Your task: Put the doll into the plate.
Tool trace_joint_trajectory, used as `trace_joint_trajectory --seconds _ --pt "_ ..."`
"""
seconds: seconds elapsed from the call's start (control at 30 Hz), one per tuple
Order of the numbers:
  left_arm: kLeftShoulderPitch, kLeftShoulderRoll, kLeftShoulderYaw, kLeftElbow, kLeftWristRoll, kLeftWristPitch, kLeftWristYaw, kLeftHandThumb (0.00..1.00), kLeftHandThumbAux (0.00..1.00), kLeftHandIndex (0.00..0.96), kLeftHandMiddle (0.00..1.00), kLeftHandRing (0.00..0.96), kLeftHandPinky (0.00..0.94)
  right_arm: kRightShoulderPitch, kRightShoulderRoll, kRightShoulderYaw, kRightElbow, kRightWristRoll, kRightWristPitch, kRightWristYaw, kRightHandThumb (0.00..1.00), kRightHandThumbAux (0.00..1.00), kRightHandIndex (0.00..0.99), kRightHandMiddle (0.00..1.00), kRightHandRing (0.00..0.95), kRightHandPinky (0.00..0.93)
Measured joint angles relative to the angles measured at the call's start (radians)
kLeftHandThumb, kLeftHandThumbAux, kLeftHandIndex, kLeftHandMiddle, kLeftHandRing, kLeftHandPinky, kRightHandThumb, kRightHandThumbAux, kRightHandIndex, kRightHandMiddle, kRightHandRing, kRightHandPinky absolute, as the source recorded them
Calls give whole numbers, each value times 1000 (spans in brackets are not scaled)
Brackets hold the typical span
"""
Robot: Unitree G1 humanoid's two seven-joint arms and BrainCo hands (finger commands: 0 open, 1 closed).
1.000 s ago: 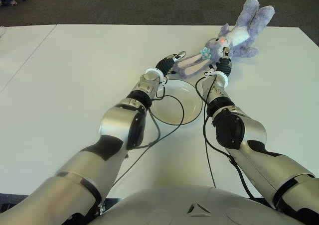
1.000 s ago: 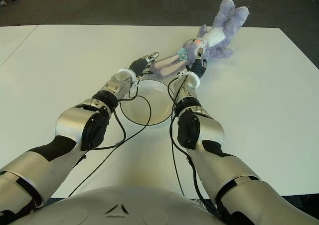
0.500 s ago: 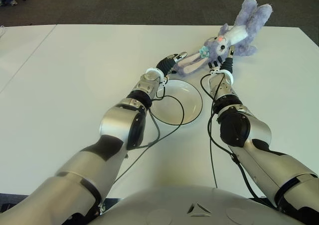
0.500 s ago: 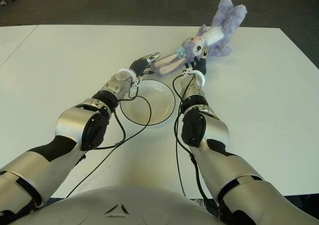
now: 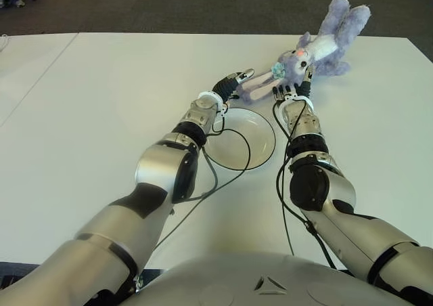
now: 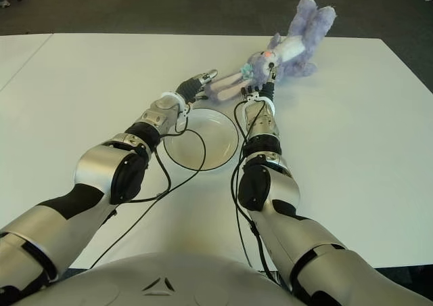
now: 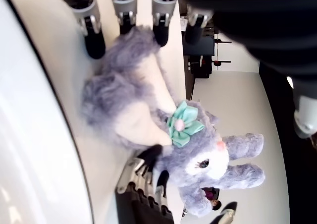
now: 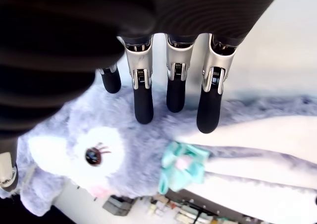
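The doll (image 5: 323, 47), a purple plush bunny with a teal bow, lies at the far right of the white table (image 5: 101, 96), its long ears pointing toward the plate. The white plate (image 5: 256, 128) sits just short of the ear tips. My left hand (image 5: 238, 77) reaches past the plate's far rim, fingers (image 7: 94, 40) stretched straight over the ear tips without gripping. My right hand (image 5: 289, 87) is at the base of the ears beside the bow (image 8: 183, 165), its fingers (image 8: 143, 105) extended over the doll's head (image 8: 114, 154), open and holding nothing.
Black wrist cables (image 5: 233, 158) loop across the plate and the table in front of it. The doll's legs stick out past the table's far edge, with dark carpet (image 5: 169, 5) beyond. A second white table (image 5: 27, 55) adjoins on the left.
My right hand has barely moved, still at the base of the ears by the bow. The doll has shifted slightly. The left arm has stayed put.
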State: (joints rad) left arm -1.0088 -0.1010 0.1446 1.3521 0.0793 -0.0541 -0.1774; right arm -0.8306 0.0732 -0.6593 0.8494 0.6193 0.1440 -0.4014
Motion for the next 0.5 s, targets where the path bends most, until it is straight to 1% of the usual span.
trace_joint_trajectory --seconds 0.3,0.5 --pt "-1 0 -2 0 0 0 0 0 405 0 0 0 0 89 5 40 -254 38 112 -142 158 465 0 0 0 0" --pt "-1 0 -3 0 0 0 0 0 410 0 0 0 0 136 7 66 -353 56 153 -195 160 467 0 0 0 0"
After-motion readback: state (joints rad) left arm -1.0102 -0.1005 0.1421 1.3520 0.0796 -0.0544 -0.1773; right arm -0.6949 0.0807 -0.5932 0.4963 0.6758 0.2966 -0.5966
